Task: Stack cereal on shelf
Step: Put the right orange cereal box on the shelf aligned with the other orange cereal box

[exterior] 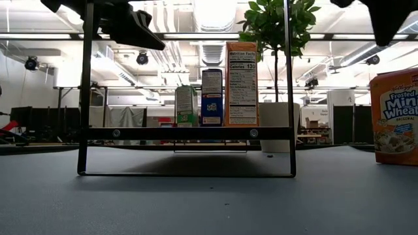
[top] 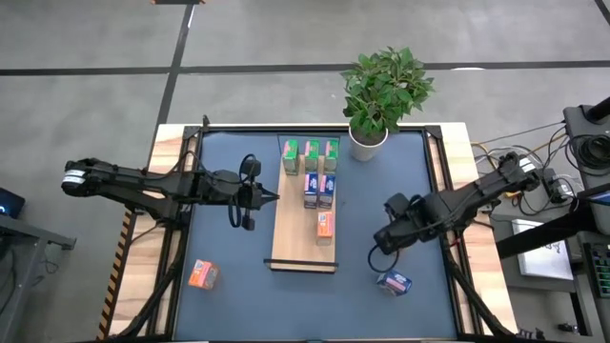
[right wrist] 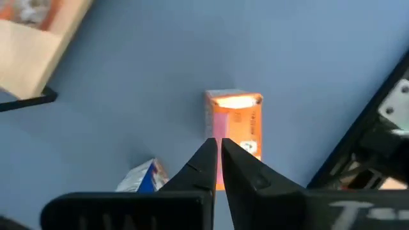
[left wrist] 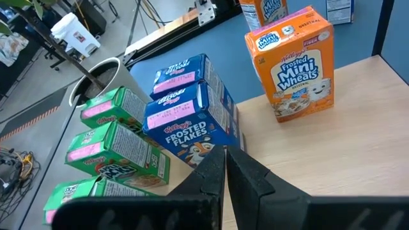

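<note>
Right end effector (right wrist: 217, 145): fingers drawn to a narrow slit, gripping nothing, hanging above the blue-topped table (right wrist: 128, 76) off the right flank of the shelf (top: 303, 255). Straight ahead of the fingertips, just beyond them, an upright Frosted Mini Wheats box (right wrist: 234, 124), long axis vertical, top face toward the wrist camera; hidden beneath the arm in the high view. Off to one side, nearer the table's front edge, a toppled Frosted Flakes box (top: 394, 282), lying flat and well apart from the shelf. Left end effector (left wrist: 225, 160): likewise closed to a slit and empty, poised at the shelf's left edge, tips aimed at the stocked rows. On the shelf: three green boxes (top: 311, 150) at the end by the potted plant (top: 386, 86), then two blue boxes (top: 318, 186), then one shelved orange box (top: 325, 225), all standing; bare wood from there to the dark-strip end. Farther out, a lone orange box (top: 201, 274) near the table's front left corner, closer to the left arm. Likely next: a grasp on the upright Frosted Mini Wheats box, dead ahead of the right end effector and far nearer to it than to the left. Calls for fingers spread wider than the box first, then a descent around its sides. Main risk, by the look of it: nudging the tall, narrow box over before closing.
</note>
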